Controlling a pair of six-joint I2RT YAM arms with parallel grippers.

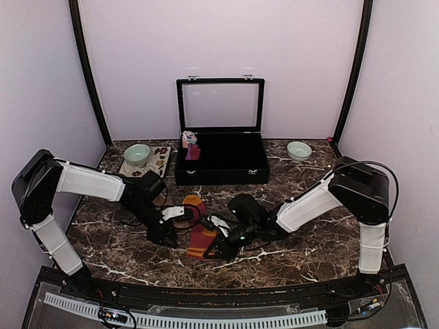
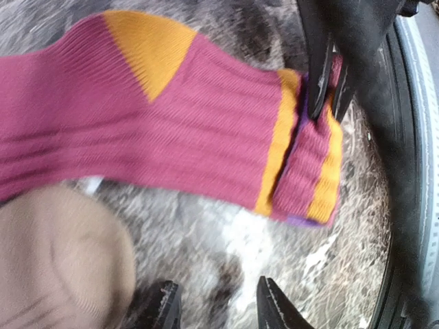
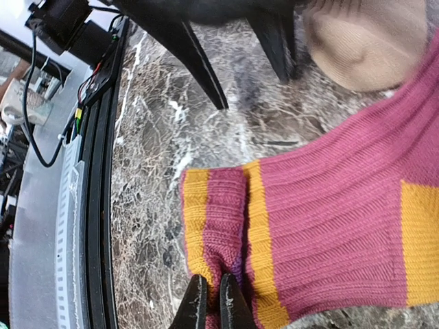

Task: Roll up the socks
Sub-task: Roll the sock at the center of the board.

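Note:
A red-maroon sock (image 1: 200,240) with an orange patch and orange-striped cuff lies flat on the marble table. Its cuff end (image 3: 223,219) is folded over once. My right gripper (image 3: 212,301) is shut on that folded cuff, pinching its edge, and shows in the left wrist view as dark fingers (image 2: 322,75) on the cuff. My left gripper (image 2: 218,301) stands open just off the sock (image 2: 171,137), with only bare marble between its fingers. A tan-brown sock bundle (image 2: 55,260) sits beside the left fingers and reappears in the right wrist view (image 3: 367,41).
An open black case (image 1: 219,171) stands at the back centre, with a pink and light-blue rolled bundle (image 1: 190,145) in its left corner. A green bowl (image 1: 137,154) on a patterned mat is at back left, another bowl (image 1: 299,151) at back right. The table's front rail (image 3: 96,205) runs close by.

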